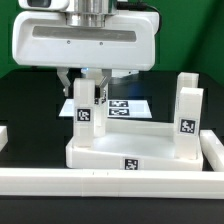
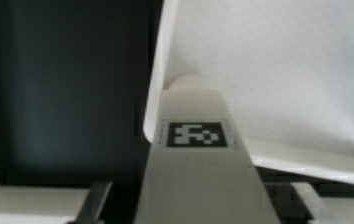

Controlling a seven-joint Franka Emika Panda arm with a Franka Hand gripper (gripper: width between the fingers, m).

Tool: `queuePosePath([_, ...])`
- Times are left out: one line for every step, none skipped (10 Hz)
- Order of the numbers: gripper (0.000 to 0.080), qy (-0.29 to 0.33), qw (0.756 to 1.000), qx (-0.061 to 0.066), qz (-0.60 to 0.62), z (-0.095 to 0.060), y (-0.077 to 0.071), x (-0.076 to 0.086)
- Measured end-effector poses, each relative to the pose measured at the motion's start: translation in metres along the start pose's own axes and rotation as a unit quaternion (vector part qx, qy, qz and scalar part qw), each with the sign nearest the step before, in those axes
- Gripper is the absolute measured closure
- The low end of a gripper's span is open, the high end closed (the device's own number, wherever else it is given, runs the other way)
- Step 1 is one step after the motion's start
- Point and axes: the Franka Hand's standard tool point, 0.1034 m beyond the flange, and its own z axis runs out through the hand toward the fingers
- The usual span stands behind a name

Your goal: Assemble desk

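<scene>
The white desk top (image 1: 110, 150) lies flat on the black table with a tag on its front rim. One leg block (image 1: 187, 105) stands upright on its corner at the exterior view's right. A second leg block (image 1: 85, 110), tagged, stands upright at the near corner on the exterior view's left. My gripper (image 1: 86, 92) comes down from above and is shut on this leg's upper part. In the wrist view the gripper (image 2: 200, 198) has the tagged leg (image 2: 195, 140) between its fingers (image 2: 99, 200), with the desk top (image 2: 280, 80) beyond it. The other legs stand at the desk top's far corners.
The marker board (image 1: 128, 106) lies flat behind the desk top. Low white border rails run along the front (image 1: 110, 182), the exterior view's right (image 1: 214, 150) and the left edge (image 1: 3, 135). Black table (image 2: 67, 90) lies beside the desk top.
</scene>
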Motion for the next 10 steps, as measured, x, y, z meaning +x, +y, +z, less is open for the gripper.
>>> queuePosePath([0.0509, 0.000, 0.998, 0.001, 0.055, 0.0002, -0.0003, -0.0002])
queuePosePath([0.0509, 0.000, 0.994, 0.001, 0.108, 0.0004, -0.0005, -0.0002])
queuePosePath([0.0509, 0.000, 0.990, 0.003, 0.143, 0.0006, -0.0004, -0.0002])
queuePosePath([0.0509, 0.000, 0.980, 0.004, 0.199, 0.0008, -0.0008, 0.0000])
queuePosePath([0.0509, 0.000, 0.967, 0.003, 0.253, 0.0010, -0.0016, 0.0004])
queuePosePath([0.0509, 0.000, 0.952, 0.003, 0.306, 0.0011, -0.0023, 0.0011])
queuePosePath([0.0509, -0.004, 0.939, 0.006, 0.344, 0.0012, -0.0025, 0.0011])
queuePosePath([0.0509, -0.006, 0.922, 0.012, 0.387, 0.0013, -0.0029, 0.0019])
queuePosePath([0.0509, -0.006, 0.906, 0.012, 0.423, 0.0016, -0.0044, 0.0021])
queuePosePath([0.0509, -0.006, 0.900, 0.012, 0.436, 0.0016, -0.0057, 0.0022])
